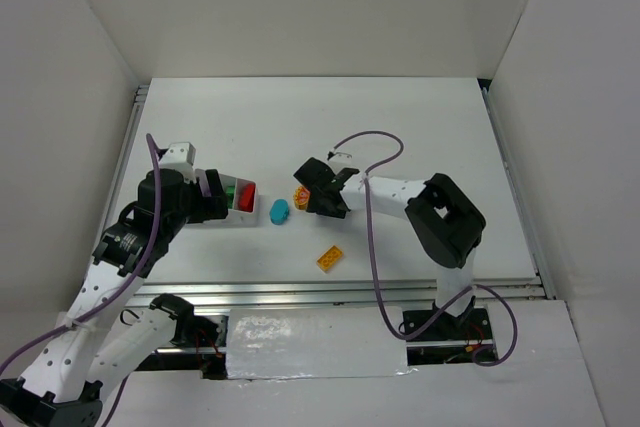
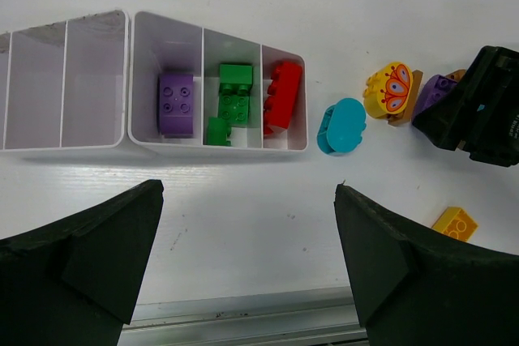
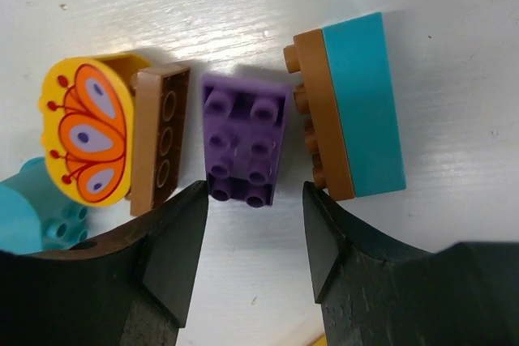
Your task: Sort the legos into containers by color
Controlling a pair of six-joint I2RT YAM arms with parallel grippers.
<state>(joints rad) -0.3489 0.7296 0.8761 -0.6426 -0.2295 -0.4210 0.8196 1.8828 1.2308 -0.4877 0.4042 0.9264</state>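
One purple lego [image 3: 243, 131] — at right claw [image 3: 255, 210]

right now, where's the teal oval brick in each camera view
Top external: teal oval brick lies near the middle, just right of the white tray.
Left wrist: teal oval brick is right of centre, just past the tray's red end.
Right wrist: only a piece shows at the lower left edge.
Shared landmark: the yellow butterfly brick close beside it in all three.
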